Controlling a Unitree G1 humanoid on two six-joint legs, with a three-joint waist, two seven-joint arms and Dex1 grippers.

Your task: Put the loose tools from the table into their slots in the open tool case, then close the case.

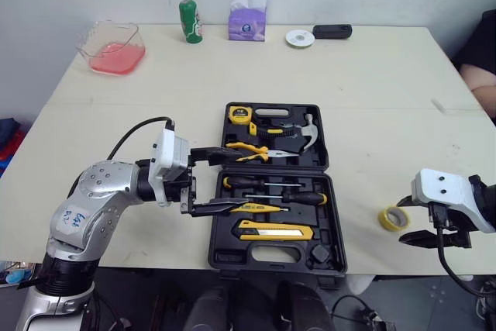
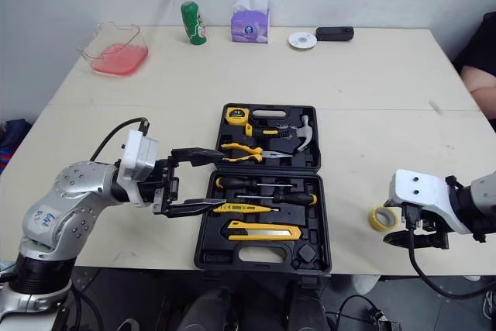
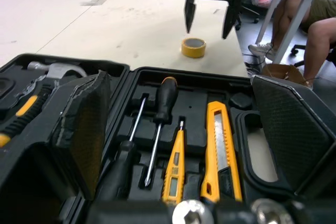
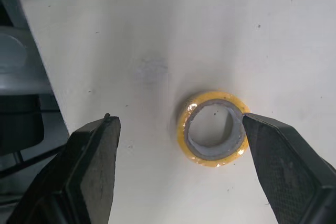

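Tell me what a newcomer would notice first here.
The open black tool case lies at the near edge of the table, holding yellow-and-black tools, with the left gripper open over its left side. To its right, a roll of yellow tape lies loose, the right gripper open above it.

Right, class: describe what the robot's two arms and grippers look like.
Left arm: silver shell, handwritten white sticker, black cable looping to the white left gripper. Right gripper: white housing, black cable. Both have two black fingers.
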